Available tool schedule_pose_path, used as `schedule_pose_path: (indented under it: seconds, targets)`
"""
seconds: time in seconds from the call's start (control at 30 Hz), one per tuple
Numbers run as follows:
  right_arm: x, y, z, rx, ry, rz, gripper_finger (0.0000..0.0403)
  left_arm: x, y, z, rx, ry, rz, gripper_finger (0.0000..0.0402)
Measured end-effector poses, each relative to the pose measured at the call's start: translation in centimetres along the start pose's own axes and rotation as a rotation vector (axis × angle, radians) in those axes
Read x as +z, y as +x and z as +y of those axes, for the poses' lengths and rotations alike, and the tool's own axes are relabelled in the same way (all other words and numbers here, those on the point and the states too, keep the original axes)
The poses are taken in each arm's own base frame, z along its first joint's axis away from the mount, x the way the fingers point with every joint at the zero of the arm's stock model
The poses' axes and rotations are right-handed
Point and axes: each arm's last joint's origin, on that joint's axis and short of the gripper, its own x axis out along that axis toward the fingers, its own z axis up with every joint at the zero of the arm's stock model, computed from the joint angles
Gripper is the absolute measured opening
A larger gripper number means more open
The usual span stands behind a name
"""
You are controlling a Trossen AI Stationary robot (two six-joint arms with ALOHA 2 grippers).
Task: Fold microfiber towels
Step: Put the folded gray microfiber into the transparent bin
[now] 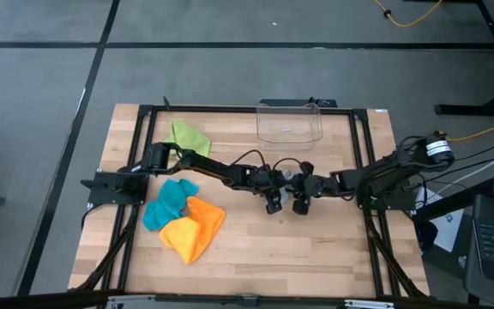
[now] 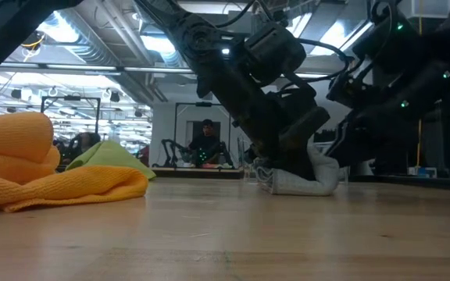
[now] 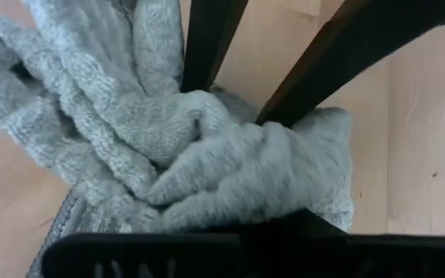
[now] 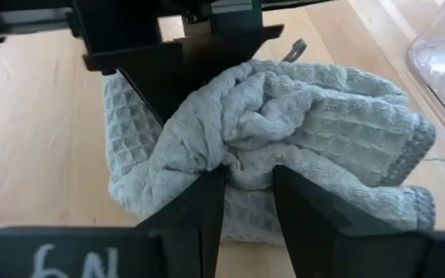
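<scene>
Both arms meet at the middle of the wooden table [image 1: 316, 249], working the same cloth. The left gripper [image 1: 273, 203] is down on the light grey towel [image 4: 284, 123], and the left wrist view shows its two dark fingers [image 3: 207, 46] pinching a bunched ridge of that grey fabric between them, clamped on it. The right gripper [image 1: 301, 204] sits just beside the left one, facing it, and the right wrist view shows its own fingers [image 4: 207, 205] part open around a fold at the near edge of the same towel, so only the left tool is closed on the grey cloth. From table height the towel lies crumpled in a low heap on the tabletop under the two grippers, one end curled upward.

Off on the left side of the table the other cloths wait. The orange towel [image 1: 194, 227] lies rumpled near the front, touching the teal blue towel [image 1: 168, 204] just behind it. The lime green towel [image 1: 189, 136] lies apart from those two, toward the back left corner. A clear plastic bin [image 1: 291, 123] stands at the back edge, behind the grippers. In the low view a person [image 2: 206, 140] shows in the room beyond the table.
</scene>
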Motion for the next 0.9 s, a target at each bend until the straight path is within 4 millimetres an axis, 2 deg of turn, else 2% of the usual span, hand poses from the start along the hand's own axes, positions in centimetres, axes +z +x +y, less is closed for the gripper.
schedule_pose_path:
  seconds: [0.53, 0.73, 0.9]
  targets:
    - [0.7, 0.6, 0.4, 0.028, -0.019, -0.030, 0.0119, 0.3, 0.0, -0.2, 0.052, 0.055, -0.067, 0.0002]
    - [0.8, 0.5, 0.4, 0.035, -0.021, -0.036, 0.0119, 1.1, -1.0, -0.3, 0.057, 0.085, -0.090, 0.0004]
    - [1.9, -0.3, 0.4, 0.068, -0.017, -0.092, 0.0119, 1.6, -2.0, -0.5, 0.057, 0.127, -0.092, 0.0002]
